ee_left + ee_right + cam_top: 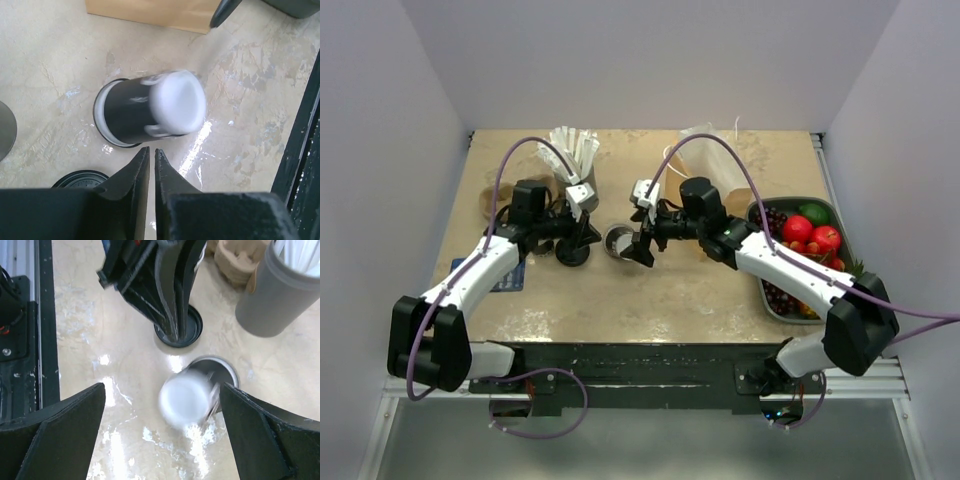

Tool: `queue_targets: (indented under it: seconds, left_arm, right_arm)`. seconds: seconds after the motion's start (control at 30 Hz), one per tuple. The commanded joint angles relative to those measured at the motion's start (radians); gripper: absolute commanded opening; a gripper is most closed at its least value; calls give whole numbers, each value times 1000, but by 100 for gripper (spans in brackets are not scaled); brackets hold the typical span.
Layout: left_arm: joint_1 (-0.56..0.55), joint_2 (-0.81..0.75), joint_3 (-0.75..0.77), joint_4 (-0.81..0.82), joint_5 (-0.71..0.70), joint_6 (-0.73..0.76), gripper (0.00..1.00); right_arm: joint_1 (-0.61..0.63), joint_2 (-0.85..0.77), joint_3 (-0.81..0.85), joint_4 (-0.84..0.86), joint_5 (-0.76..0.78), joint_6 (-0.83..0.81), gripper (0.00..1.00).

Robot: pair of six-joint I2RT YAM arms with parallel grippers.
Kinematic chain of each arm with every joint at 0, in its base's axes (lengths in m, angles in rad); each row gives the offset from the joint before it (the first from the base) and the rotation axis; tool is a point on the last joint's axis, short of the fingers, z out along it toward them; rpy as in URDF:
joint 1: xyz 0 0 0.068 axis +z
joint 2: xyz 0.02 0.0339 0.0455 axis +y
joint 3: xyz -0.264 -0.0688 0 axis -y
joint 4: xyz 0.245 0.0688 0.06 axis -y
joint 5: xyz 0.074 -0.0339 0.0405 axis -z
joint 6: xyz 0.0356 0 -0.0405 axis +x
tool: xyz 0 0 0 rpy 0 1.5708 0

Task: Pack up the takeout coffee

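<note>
At the far left of the bench (650, 300) lies a tan pulp carrier (235, 260). Just beside it stands a grey pot (272, 300) of white sticks (575, 145). In front of the pot the left hand (151, 150) points mostly sideways with its fingers all but together, only a thin slit between them and nothing in it. Its tips are well clear of a loose black lid (178, 330) lying flat on the bench.

Just right of the lid is the cup (125, 115), dark with a white mark on its side and no lid on. It sits on the bench between the two hands, gripped by neither. Its near end is a white blur, so I cannot tell whether it stands upright or is tipped.

The right hand (645, 248) is spread wide, one finger either side of the cup and clear of it. Behind it stands a paper bag (145, 10). At the far right a metal tray (790, 200) holds fruit (798, 228).
</note>
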Motion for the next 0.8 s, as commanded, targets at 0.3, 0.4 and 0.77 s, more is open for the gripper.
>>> queue_targets:
  seconds: [0.3,0.4,0.77]
  left_arm:
    - [-7,-9,15,139,-113,-232,79]
    - [-7,8,46,152,-169,-247,81]
    - [-44,133,244,-192,-52,278,87]
  right_arm:
    - [-6,77,9,-54,191,183,99]
    - [-7,101,35,-56,202,196,99]
    - [-39,52,67,-54,163,145,99]
